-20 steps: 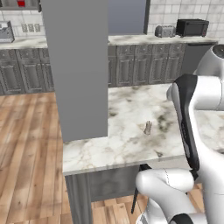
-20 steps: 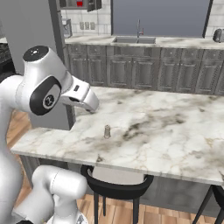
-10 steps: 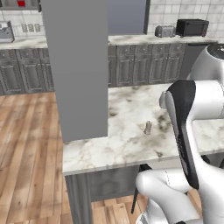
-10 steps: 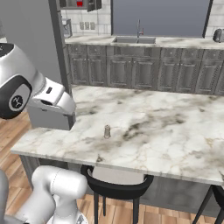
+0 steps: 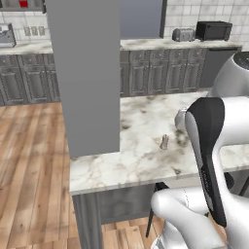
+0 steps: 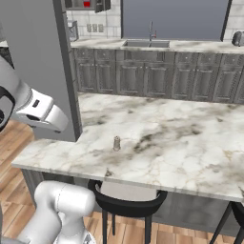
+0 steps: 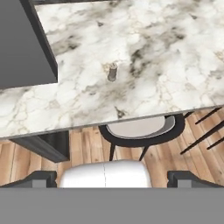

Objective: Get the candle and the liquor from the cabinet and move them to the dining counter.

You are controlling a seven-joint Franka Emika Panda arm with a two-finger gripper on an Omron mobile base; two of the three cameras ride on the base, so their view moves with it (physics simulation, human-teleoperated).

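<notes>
The candle [image 5: 164, 142] [image 6: 116, 143] [image 7: 113, 72], a tiny pale stub, stands upright on the white marble dining counter [image 5: 136, 165] [image 6: 190, 147] [image 7: 166, 39], near its front edge. My gripper [image 7: 113, 180] hangs off the counter's front edge above my own white arm link, well back from the candle, open with nothing between its widely spread fingertips [image 7: 40, 178]. High on the back wall the dark cabinet [image 6: 97, 5] holds a small red thing [image 6: 86, 4] [image 5: 23, 4] cut off by the frame; I cannot tell whether it is the liquor.
A tall grey pillar [image 5: 85, 73] [image 6: 38, 62] rises at the counter's left end. A black round stool [image 6: 126, 198] [image 7: 140, 129] is tucked under the front edge. Behind are dark base units, a sink [image 6: 147, 44], a toaster [image 5: 183, 34] and a black oven [image 5: 214, 30].
The arm has swung back off the counter and toward the left of the right base view. The candle has stayed put.
</notes>
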